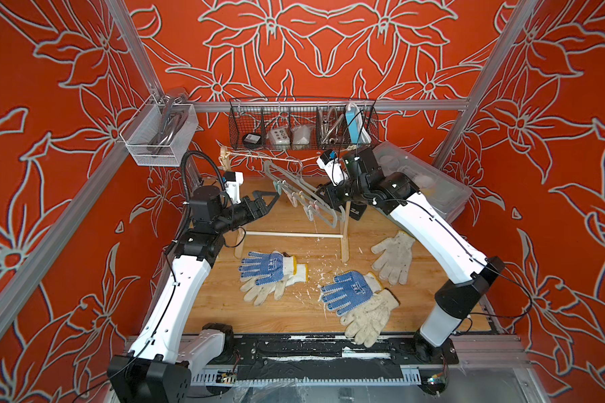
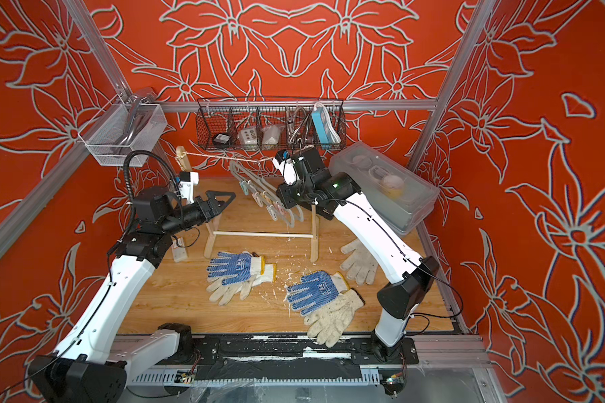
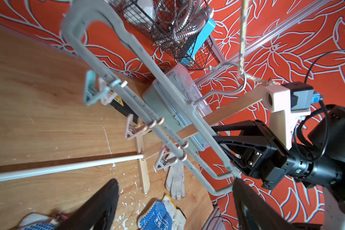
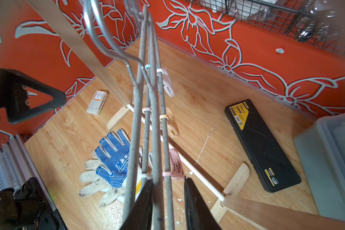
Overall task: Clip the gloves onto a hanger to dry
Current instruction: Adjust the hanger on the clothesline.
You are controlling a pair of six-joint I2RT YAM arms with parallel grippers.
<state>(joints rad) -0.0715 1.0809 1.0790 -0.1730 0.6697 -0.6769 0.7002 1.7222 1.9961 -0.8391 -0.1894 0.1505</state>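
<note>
A grey hanger [image 1: 301, 195] with several clips hangs tilted from a rope above a wooden rack [image 1: 287, 235]. My right gripper [image 1: 320, 195] is at its near end. In the right wrist view its jaws [image 4: 167, 179] straddle two hanger bars [image 4: 136, 119], narrowed but open, with a small gap on one side. My left gripper [image 1: 275, 200] hovers wide open beside the hanger's other end, holding nothing. Gloves lie on the table: a blue-dotted one [image 1: 266, 267] on an off-white one [image 1: 259, 293], another blue-dotted one [image 1: 346, 289] on an off-white one [image 1: 367, 317], and a plain one [image 1: 393, 258].
A black wire basket [image 1: 303, 125] hangs on the back rail and a white mesh basket [image 1: 158, 136] on the left side rail. A clear plastic box [image 1: 430, 181] stands at the back right. A black case [image 4: 261, 143] lies on the table behind the rack and a small white box to the left of it.
</note>
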